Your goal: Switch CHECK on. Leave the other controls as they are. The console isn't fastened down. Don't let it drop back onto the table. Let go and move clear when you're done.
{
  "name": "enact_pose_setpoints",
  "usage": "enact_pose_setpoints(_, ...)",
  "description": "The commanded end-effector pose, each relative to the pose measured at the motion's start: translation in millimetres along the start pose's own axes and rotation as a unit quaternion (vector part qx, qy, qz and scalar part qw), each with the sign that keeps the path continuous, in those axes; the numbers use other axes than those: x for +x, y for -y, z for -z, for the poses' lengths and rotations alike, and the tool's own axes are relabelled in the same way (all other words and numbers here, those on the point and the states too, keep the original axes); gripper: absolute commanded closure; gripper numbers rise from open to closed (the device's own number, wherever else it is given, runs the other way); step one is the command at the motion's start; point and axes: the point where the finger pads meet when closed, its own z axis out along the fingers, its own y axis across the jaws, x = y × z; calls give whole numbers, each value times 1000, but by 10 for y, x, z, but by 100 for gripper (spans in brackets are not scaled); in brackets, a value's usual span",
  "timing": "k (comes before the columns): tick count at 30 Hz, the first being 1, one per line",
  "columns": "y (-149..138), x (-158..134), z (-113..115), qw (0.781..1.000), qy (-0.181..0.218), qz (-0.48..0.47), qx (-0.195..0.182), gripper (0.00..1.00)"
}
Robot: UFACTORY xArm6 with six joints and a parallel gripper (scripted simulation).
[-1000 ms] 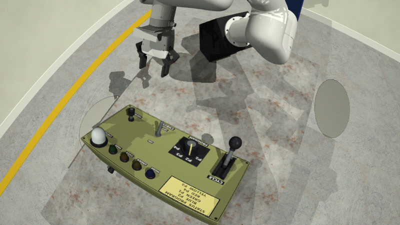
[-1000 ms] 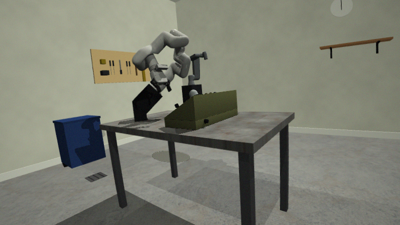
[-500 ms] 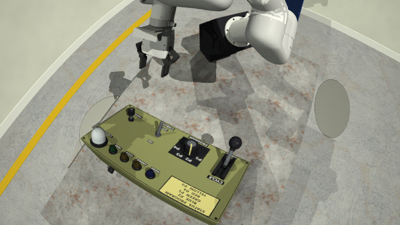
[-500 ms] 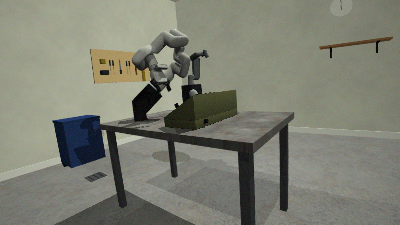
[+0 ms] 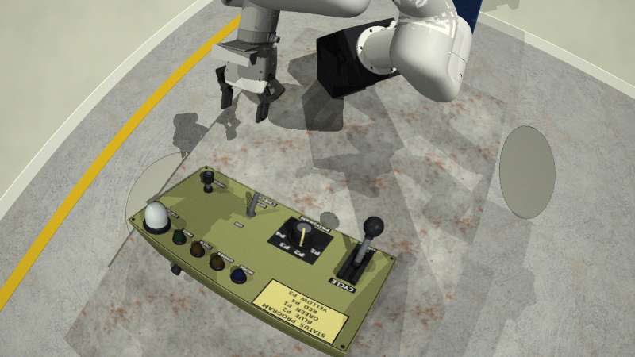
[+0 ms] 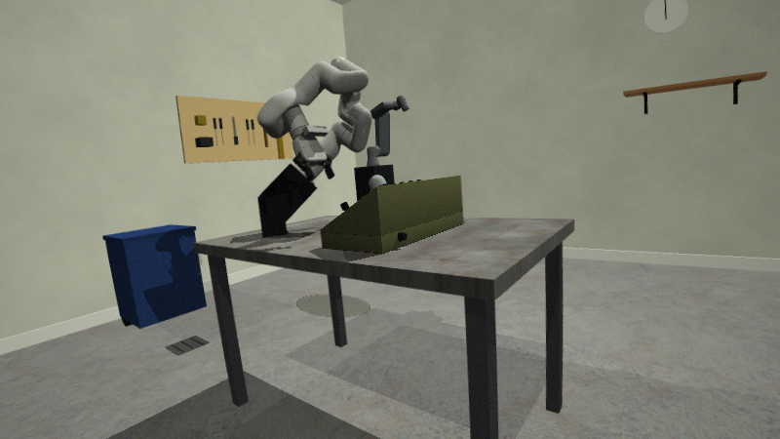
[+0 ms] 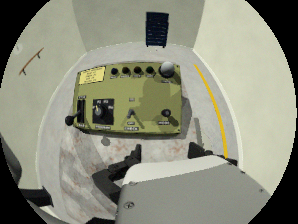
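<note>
The olive console lies on the table, its panel facing up. A grey toggle lever stands near the panel's far edge, tilted; the label beside it is too small to read surely. My gripper is open and empty. It hangs well above the table, behind the console's far edge and apart from it. In the wrist view the console lies ahead of the open fingers, with the toggle near its closest edge. From the side, the gripper is above and left of the console.
The panel also holds a black knob, a white dome, a row of lamps, the PROGRAM rotary selector, the ball-topped CYCLE lever and a yellow legend plate. A black block stands behind the console. A blue bin stands beside the table.
</note>
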Motion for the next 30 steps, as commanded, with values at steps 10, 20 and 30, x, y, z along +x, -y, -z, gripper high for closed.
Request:
enact_pose_setpoints(10,-6,9,25,1000,-1,1,-1,0)
enact_pose_setpoints(20,-6,9,137,1000,-1,1,-1,0)
enact_pose_setpoints(30,-5,9,389,1000,-1,1,-1,0)
